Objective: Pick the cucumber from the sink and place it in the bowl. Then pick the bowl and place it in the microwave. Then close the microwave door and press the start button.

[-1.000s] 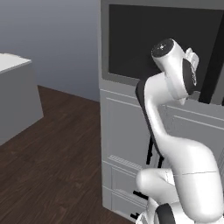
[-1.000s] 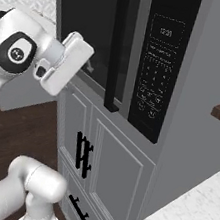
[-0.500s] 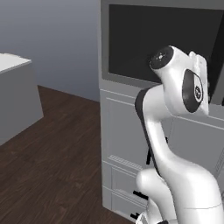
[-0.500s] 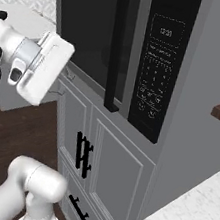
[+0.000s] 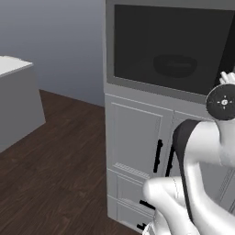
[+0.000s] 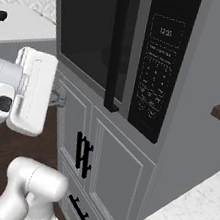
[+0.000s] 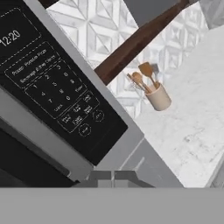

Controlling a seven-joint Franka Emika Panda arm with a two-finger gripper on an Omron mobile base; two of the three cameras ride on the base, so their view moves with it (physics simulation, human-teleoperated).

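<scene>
Status: the hand (image 7: 113, 176) has gone from wide open to fully closed within the last second, and it grips nothing — in the hand view the two finger tips meet at the bottom centre of the frame with no gap. Over the same interval the arm has swung down and away from the microwave door (image 6: 96, 39): a second ago the wrist sat against the glass at mid-height of the right base view; it now hangs at left centre, below the door's lower edge. The door reads as shut, flush with the control panel (image 6: 160, 59), handle (image 6: 119, 42) upright. The bowl (image 5: 175, 65) shows faintly through the glass at upper right of the left base view, i.e. inside the microwave (image 6: 140, 61); the cucumber can't be made out. Judgement: closed fingers make a blunt pressing tip, so the remaining step is prob. the start button. In the hand view the keypad (image 7: 61, 96) lies left of centre, close but not touched.
</scene>
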